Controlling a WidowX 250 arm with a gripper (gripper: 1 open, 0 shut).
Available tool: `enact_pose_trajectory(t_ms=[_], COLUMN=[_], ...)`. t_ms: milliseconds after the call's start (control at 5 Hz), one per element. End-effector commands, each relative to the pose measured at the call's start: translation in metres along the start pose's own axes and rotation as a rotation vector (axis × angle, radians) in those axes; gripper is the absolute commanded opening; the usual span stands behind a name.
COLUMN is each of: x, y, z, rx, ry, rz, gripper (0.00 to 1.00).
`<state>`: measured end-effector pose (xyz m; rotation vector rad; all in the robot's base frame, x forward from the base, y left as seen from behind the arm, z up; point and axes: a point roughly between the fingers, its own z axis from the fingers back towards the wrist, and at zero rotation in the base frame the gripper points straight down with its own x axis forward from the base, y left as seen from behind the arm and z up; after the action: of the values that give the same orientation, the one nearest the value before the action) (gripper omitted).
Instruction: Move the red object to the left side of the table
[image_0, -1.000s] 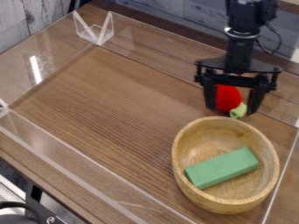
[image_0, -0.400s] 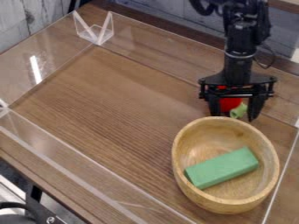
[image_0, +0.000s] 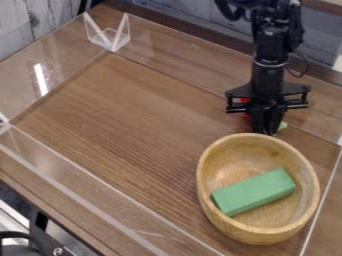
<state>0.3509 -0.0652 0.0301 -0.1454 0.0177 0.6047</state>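
Down and shut since before: gripper (image_0: 271, 121) fingers pinched where the red object sat, now hidden; carry left remains.

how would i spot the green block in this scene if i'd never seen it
Find the round light wooden bowl at the near right of the brown wood-grain table. The flat green rectangular block lies inside it, the only thing in the bowl and the only green item there.
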Motion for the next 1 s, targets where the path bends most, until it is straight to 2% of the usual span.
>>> enact_pose_trajectory(t_ms=[0,200,400,600,800], x=[0.008,0.008,-0.008,-0.024,-0.026], y=[0.001,0.005,-0.002,-0.01,-0.01], z=[0.031,0.039,0.042,0.042,0.056], rx=[-0.039,-0.037,-0.057,-0.069,-0.08], ry=[-0.053,-0.053,-0.05,-0.047,-0.046], rz=[0.001,0.001,-0.024,-0.051,-0.071], gripper=[1.0,1.0,0.0,0.0,1.0])
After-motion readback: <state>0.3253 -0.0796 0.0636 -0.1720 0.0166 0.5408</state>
